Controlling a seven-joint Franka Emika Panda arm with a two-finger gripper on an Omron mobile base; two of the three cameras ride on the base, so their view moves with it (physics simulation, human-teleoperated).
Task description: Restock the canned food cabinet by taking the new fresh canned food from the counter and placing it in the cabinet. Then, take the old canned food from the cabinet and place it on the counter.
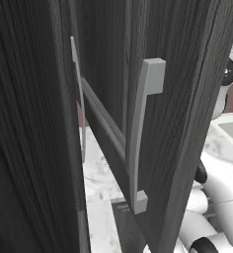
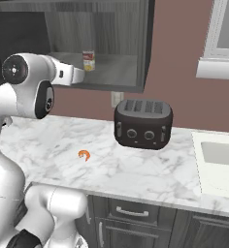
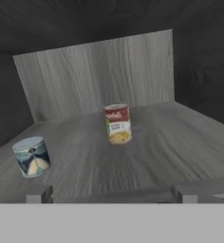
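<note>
Left base view: one cabinet door (image 1: 187, 123) stands open with a pale handle (image 1: 140, 133). Right base view: one can (image 2: 89, 61) inside the cabinet (image 2: 111, 72), one toaster (image 2: 142, 124) on the counter (image 2: 63, 150). Hand view: two cans, a red-labelled can (image 3: 117, 123) and a blue-labelled can (image 3: 32, 156), well apart; the gripper (image 3: 111, 194) is released.

red-white-yellow can (image 3: 118, 123), blue-white can (image 3: 32, 156), charcoal wood-grain cabinet (image 1: 34, 148)

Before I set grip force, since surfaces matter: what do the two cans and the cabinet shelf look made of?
The red-and-white can looks like metal under a matte paper label, with printed bands. The short can looks like metal too, its pale lid faintly shiny, its label bluish. The cabinet shelf looks like grey wood-grain laminate or wood, matte, with streaked grain lines. All rendered, so uncertain.
</note>
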